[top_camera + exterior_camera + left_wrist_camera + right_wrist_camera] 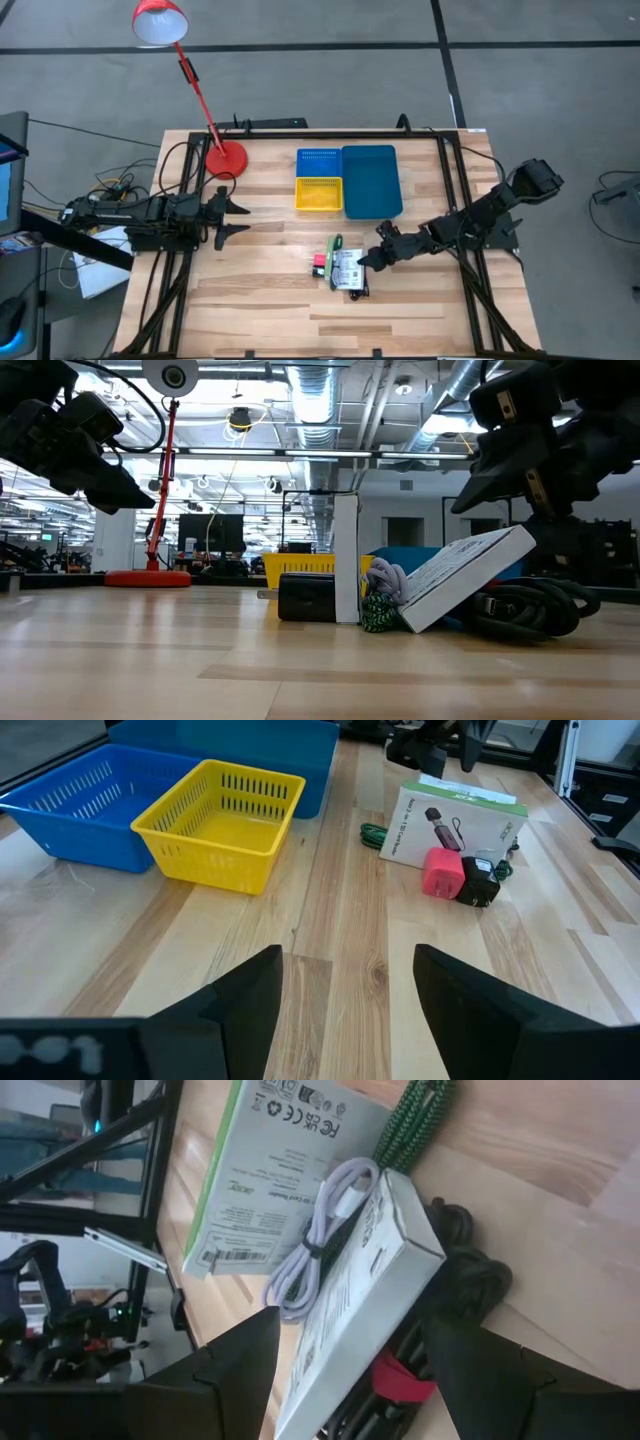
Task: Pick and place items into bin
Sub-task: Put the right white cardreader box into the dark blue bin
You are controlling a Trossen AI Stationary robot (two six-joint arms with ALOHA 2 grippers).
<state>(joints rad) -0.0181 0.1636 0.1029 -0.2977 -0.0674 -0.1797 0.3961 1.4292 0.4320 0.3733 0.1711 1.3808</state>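
The right pincer (368, 257) is held wide apart just above the pile, gripping nothing; between its fingers (215, 1370) a white box (365, 1285) is seen, tilted, propped on black cables (465, 1275) with a red band (400, 1377); a pale cord (325, 1230) lies against the box; beside it a second white box (275, 1170) with green edging and a green braided cable (410, 1125) are seen; a pink block (443, 873) and a black block (480, 885) stand touching the pile; beyond the pile on the desk (270, 300) sit a yellow basket (319, 194), a blue basket (319, 161) and a blue bin (372, 181); the left pincer (232, 218) is held open and empty, well apart from the pile, near a red lamp (224, 158).
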